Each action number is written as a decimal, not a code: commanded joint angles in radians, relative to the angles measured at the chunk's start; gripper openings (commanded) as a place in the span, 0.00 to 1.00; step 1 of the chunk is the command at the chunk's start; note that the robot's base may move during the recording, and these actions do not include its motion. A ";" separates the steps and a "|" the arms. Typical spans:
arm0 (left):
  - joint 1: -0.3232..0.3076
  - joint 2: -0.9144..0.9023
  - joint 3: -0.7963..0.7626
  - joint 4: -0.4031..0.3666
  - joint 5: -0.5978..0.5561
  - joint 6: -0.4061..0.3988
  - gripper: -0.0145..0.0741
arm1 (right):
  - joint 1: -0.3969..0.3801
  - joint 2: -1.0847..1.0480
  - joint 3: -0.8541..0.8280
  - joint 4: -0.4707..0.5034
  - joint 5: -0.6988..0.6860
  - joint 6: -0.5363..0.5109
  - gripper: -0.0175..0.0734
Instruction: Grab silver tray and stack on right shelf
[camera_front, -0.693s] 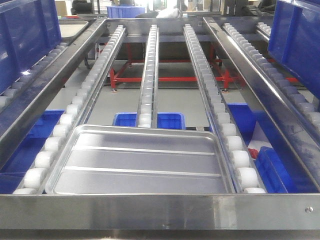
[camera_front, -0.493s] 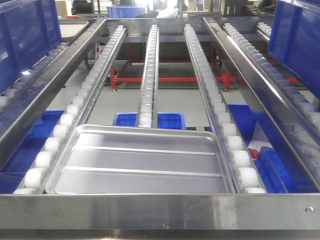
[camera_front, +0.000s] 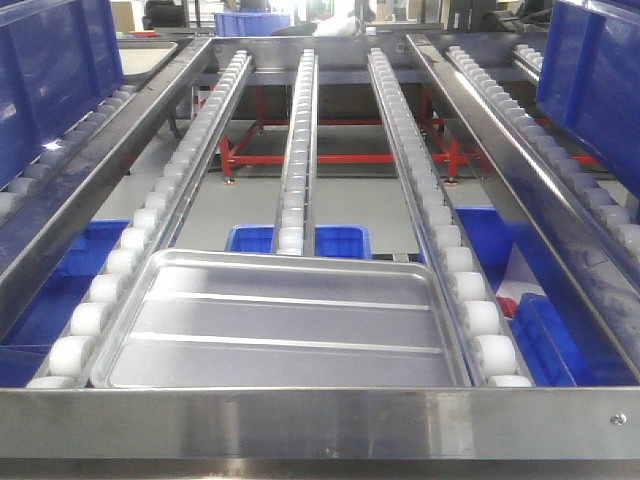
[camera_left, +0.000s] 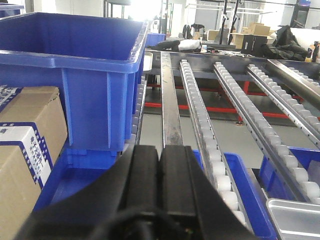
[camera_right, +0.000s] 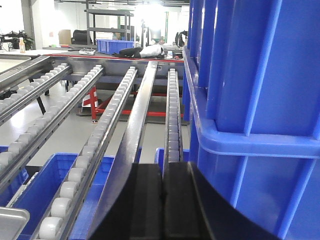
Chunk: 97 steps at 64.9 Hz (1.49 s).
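The silver tray (camera_front: 290, 322) lies flat on the roller tracks of the middle lane (camera_front: 300, 150), its near edge against the shiny front rail (camera_front: 320, 420). Two long ribs run across its floor. One corner of it shows in the left wrist view (camera_left: 295, 221) and another in the right wrist view (camera_right: 10, 220). My left gripper (camera_left: 160, 148) is shut with nothing in it, to the left of the tray beside a blue bin (camera_left: 75, 75). My right gripper (camera_right: 163, 165) is shut and empty, to the right of the tray. Neither gripper shows in the front view.
Tall blue bins stand on the left lane (camera_front: 50, 70) and the right lane (camera_front: 600, 80). More blue bins (camera_front: 300, 240) sit below the rollers. A cardboard box (camera_left: 25, 150) is at my far left. A duller grey tray (camera_front: 150, 50) lies far back left.
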 joint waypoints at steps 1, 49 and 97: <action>-0.008 -0.010 0.025 -0.002 -0.091 -0.005 0.05 | -0.001 -0.016 -0.003 -0.006 -0.105 -0.010 0.26; -0.067 0.630 -0.486 -0.157 0.398 -0.009 0.05 | 0.153 0.668 -0.421 -0.006 0.031 -0.008 0.26; -0.067 1.088 -0.583 -0.688 0.665 0.029 0.05 | 0.399 0.933 -0.506 0.259 0.312 0.132 0.26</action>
